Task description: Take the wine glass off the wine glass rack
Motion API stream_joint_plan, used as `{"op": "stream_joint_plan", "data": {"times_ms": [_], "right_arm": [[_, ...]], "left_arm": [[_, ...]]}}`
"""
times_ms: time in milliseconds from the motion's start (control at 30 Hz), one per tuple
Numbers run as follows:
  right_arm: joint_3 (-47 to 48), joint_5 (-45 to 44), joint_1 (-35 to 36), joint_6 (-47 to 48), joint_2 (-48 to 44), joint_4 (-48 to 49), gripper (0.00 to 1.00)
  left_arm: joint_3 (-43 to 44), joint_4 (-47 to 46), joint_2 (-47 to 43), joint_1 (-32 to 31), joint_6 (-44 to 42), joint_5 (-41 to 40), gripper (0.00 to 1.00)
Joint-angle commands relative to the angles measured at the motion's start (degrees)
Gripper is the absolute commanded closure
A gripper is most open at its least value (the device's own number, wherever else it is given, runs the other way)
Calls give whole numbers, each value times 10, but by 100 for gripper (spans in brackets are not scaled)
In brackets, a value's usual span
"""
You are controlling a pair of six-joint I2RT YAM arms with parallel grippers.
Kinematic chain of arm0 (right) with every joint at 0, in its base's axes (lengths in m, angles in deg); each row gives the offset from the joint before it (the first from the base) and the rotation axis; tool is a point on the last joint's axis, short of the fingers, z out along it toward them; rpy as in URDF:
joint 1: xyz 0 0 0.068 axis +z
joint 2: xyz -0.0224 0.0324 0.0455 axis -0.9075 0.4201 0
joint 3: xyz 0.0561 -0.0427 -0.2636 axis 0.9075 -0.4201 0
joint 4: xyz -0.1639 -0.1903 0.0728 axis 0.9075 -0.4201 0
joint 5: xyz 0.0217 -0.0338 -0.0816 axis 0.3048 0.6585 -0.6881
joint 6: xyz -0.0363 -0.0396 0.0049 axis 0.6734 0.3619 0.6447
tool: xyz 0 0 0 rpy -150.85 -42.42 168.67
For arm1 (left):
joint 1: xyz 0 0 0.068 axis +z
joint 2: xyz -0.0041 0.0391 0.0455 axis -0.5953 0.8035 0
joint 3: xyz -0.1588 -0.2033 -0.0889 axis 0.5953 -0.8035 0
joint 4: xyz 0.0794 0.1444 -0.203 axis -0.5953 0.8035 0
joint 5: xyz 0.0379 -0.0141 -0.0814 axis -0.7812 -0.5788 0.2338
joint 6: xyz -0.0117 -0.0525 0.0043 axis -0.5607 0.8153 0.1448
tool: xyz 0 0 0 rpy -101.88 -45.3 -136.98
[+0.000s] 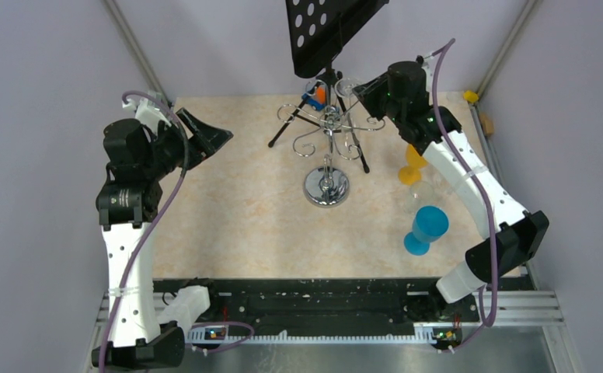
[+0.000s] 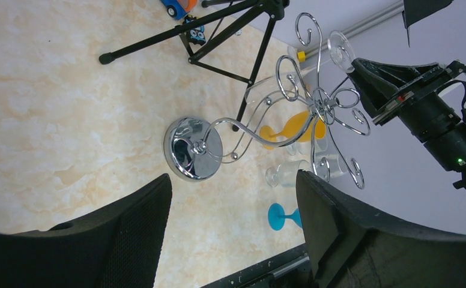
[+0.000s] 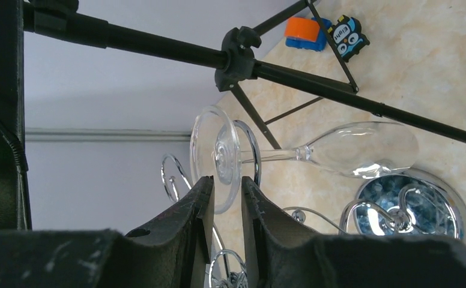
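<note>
Right wrist view: right gripper [image 3: 226, 199] narrow, closing around foot rim of wine glass [image 3: 357, 150], which hangs from far-right arm of wine glass rack [image 1: 331, 124]. Step judged: grasp not made yet. Next: slide foot outward, clear of scroll. Left gripper [image 2: 233, 180] wide, well apart.

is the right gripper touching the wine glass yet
Not gripping it yet. The right wrist view shows the right gripper still closing on the wine glass: its round foot sits in the narrow slot, its rim between the fingers with a gap left.
</note>
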Motion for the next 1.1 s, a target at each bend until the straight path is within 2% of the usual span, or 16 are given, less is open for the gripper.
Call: {"op": "stream_joint_plan", "data": {"times_ms": [0, 367, 433, 600, 1067], "right_arm": [[0, -33, -5, -24, -14, 29, 75], [-7, -27, -9, -31, 2, 85, 78], [-17, -24, -10, -32, -4, 106, 82], [-47, -21, -12, -38, -19, 154, 100], [-71, -32, -13, -30, -49, 197, 100]], "left_arm": [[7, -8, -10, 0, -11, -10, 21], [7, -7, -14, 0, -7, -14, 21], [7, -5, -15, 0, -8, -15, 21], [8, -3, -19, 0, -8, -17, 21], [11, -2, -19, -1, -7, -16, 21]]}}
